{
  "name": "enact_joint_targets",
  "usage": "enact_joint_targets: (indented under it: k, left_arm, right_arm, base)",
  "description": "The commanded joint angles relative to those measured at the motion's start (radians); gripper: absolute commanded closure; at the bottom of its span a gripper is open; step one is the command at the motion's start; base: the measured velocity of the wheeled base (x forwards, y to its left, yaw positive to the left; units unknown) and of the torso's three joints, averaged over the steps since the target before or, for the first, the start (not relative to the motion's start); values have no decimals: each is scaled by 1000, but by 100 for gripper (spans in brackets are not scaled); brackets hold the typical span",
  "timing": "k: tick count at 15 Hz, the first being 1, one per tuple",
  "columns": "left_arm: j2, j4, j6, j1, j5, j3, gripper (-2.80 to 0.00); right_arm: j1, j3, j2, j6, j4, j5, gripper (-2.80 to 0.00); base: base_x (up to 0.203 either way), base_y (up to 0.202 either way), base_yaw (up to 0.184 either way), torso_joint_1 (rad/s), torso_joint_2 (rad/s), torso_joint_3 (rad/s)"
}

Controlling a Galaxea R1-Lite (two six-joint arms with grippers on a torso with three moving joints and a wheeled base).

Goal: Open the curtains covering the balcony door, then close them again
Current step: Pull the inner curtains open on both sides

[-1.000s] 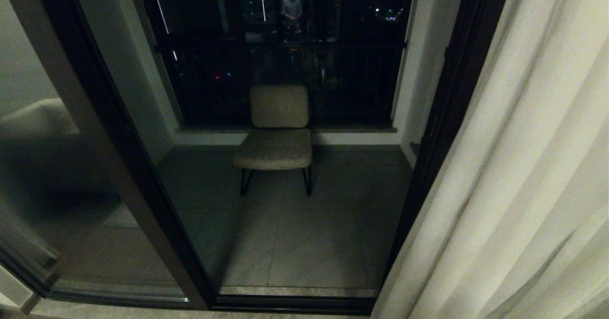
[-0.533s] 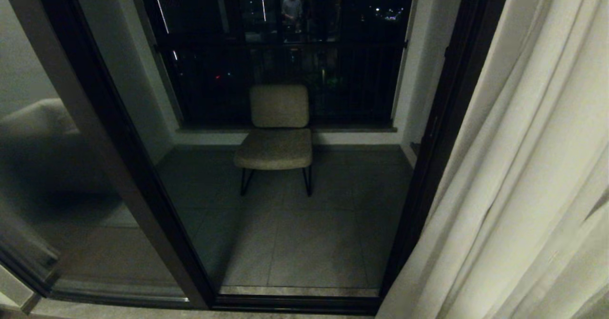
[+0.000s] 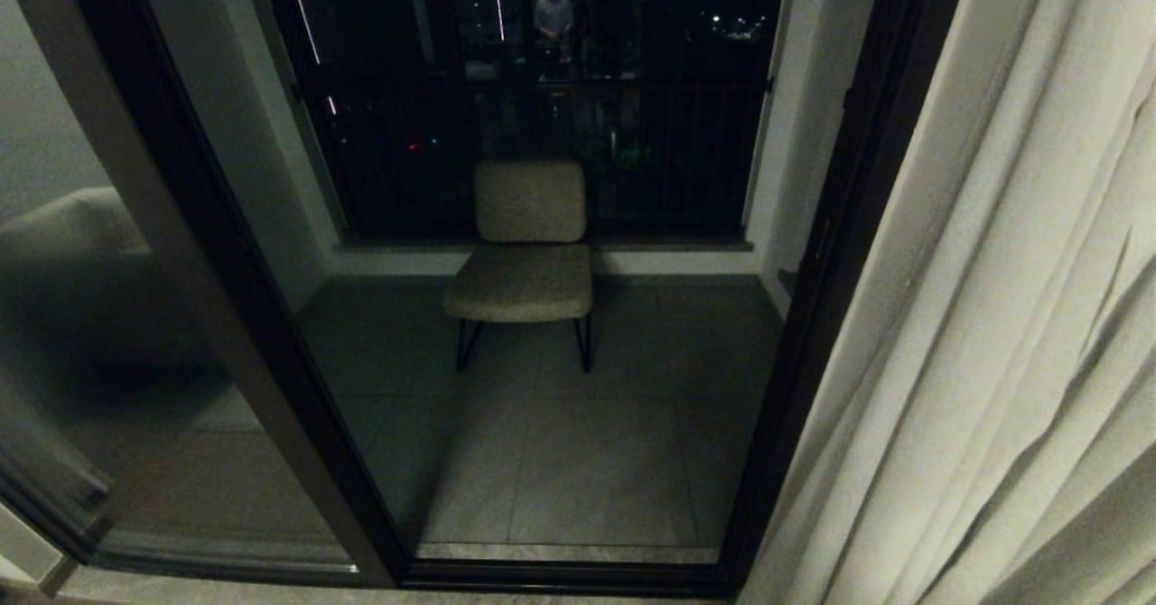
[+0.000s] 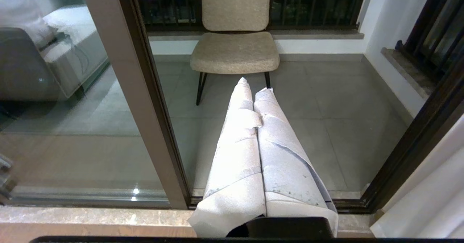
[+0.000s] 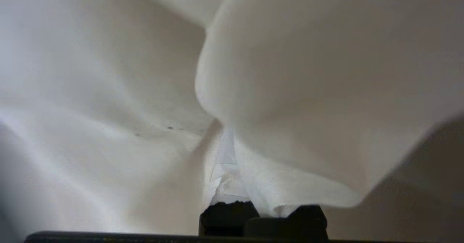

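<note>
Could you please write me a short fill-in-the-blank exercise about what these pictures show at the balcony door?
1. The curtain hangs on the ____ side of the head view.
2. Behind the door stands a ____ with thin dark legs.
3. The left gripper is ____ and holds nothing.
4. The right gripper is pressed into the ____.

Missing words: right; chair; shut; curtain
</note>
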Motion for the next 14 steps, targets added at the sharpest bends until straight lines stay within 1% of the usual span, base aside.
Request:
enact_joint_targets:
  k: [1,2,6,8,9,14]
  left_arm:
    - [0,0,0,0,0,0,0]
    - [0,0,0,0,0,0,0]
    - [0,0,0,0,0,0,0]
    - [0,0,0,0,0,0,0]
    - [0,0,0,0,0,0,0]
    - [0,0,0,0,0,0,0]
  right_arm:
    - [66,12,-64,27,-5,88,0]
    - [98,12,-67,32,-5,104,0]
    - [211,28,-60,28,-16,103,0]
    - [219,46,-58,25,-18,101,0]
    - [220,55,-60,25,-18,103,-280]
    - [219,127,-81,21,-20,100,-280]
  base:
    - [0,0,0,0,0,0]
    - [0,0,0,0,0,0]
    - [0,0,0,0,0,0]
    - [0,0,0,0,0,0]
    - [0,0,0,0,0,0]
    - [0,0,0,0,0,0]
